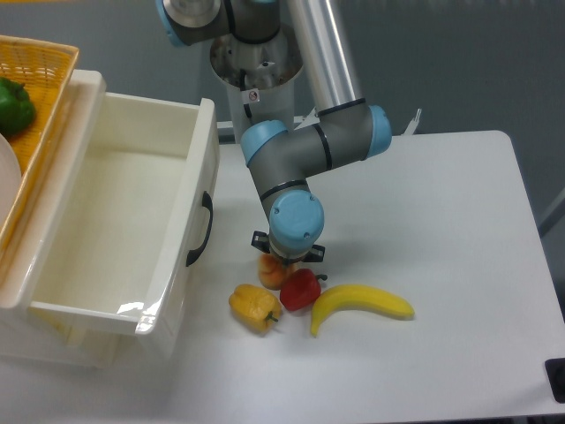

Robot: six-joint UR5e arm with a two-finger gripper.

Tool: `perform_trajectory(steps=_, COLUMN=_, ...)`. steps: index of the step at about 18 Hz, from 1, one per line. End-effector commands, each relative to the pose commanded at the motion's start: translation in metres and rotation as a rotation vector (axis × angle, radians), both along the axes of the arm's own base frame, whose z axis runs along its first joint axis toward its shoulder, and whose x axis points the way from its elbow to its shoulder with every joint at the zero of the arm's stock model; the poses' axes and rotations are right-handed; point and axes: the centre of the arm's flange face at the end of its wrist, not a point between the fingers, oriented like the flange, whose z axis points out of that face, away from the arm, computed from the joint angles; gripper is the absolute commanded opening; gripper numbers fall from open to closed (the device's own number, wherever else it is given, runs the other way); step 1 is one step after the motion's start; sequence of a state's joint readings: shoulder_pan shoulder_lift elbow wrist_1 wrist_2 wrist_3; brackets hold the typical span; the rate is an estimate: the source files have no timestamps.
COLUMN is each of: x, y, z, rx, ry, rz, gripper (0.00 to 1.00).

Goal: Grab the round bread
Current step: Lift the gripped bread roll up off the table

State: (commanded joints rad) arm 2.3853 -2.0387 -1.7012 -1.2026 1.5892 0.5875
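Observation:
The round bread [270, 274], a small peach-orange bun, lies on the white table [424, 221] and touches the red bell pepper [300, 291]. My gripper [287, 261] points straight down over the bread. The blue wrist cap covers the bread's upper part and most of the fingers. Only short black finger parts [260, 239] stick out on either side, drawn in close to the wrist, and the jaws appear shut on the bread. The bread still rests on the table.
A yellow bell pepper [254, 306] lies front-left of the bread and a banana [360, 305] to the right of the red pepper. A large white bin [181, 230] with a black handle stands at the left. A wicker basket [40, 97] holds a green pepper [13, 106].

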Motion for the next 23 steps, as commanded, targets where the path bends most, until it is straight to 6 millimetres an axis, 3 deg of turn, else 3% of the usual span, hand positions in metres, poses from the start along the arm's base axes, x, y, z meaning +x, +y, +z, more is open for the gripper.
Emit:
perform_trajectory(steps=11, x=-0.015, y=-0.009, z=0.05, rx=0.035, ry=-0.024, rz=-0.114, gripper=0.04)
perform_trajectory(steps=15, x=-0.027, y=-0.008, z=0.08, rx=0.05, ry=-0.046, rz=-0.126, gripper=0.04)
perform_trajectory(steps=19, x=-0.041, y=-0.006, z=0.121, rx=0.123, ry=-0.056, rz=-0.095, gripper=0.05)
perform_trajectory(steps=23, x=-0.043, y=-0.011, z=0.142, rx=0.149, ry=-0.05, rz=-0.113, gripper=0.05)
